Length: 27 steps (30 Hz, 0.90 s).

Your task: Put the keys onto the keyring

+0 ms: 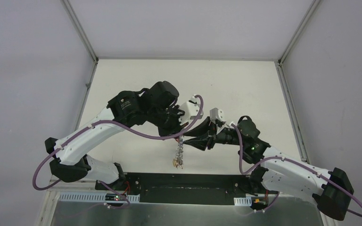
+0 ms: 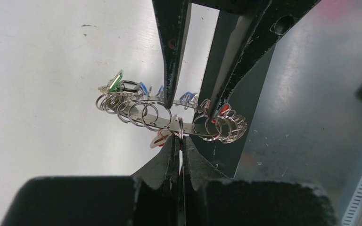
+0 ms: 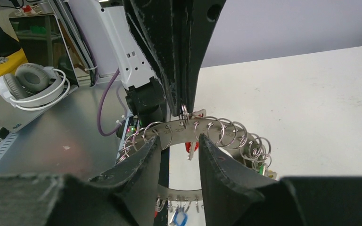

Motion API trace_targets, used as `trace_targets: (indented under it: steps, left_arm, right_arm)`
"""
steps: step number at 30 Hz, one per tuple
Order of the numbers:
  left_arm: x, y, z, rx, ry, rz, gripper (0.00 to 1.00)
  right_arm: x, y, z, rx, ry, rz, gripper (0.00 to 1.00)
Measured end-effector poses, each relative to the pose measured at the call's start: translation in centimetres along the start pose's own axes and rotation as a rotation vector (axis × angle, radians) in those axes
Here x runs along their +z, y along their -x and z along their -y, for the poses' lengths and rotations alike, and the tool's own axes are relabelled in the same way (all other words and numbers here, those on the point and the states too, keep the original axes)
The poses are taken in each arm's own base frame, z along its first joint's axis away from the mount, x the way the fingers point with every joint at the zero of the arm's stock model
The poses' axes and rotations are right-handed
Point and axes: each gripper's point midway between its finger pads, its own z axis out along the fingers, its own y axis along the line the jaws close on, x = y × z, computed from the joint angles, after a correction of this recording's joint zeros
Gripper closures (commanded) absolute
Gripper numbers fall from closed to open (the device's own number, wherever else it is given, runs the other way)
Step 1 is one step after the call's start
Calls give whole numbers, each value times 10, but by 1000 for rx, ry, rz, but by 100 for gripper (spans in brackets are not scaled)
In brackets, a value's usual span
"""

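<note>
left gripper [image 2: 180,141] pinched shut on large silver-grey metal keyring [image 2: 165,123] fringed with small loops; right gripper [image 3: 178,139] half-open, fingers straddling its band.

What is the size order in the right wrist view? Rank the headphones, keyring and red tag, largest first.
1. keyring: widest on screen, but nearest the camera.
2. headphones: far off, so their true size is unsure.
3. red tag: plainly smallest.
</note>
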Motion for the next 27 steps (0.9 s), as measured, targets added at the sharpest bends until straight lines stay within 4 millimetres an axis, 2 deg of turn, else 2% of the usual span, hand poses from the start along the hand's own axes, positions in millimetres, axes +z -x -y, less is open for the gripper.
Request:
trace_targets:
  steps: [2,8,14,15,17,19,20,24,27]
  left_arm:
    - [0,-4,1,0,-4,-17,100]
    - [0,-5,3,4,-10,-25,100]
    - [2,-7,5,9,-17,-32,100]
    - [2,-7,5,10,-18,-34,100]
    - [2,-8,5,9,-20,-37,100]
    - [1,-9,6,9,-23,-42,100]
    - [1,-9,6,8,-23,-44,96]
    - [2,-8,6,13,-22,-33,65]
    - [0,-4,5,21,-14,14,52]
  right_arm:
    - [3,0,-1,-2,7,3,62]
    - [9,9,-3,-20,23,27,71]
    - [14,10,-5,-34,38,32,82]
    - [14,10,-5,-35,38,32,85]
    - [15,9,-5,-38,41,30,99]
    - [16,8,-4,-41,40,27,100]
    - [16,7,-4,-41,40,25,100]
    - [17,7,-4,-40,38,25,100]
    - [16,5,-1,-33,14,24,100]
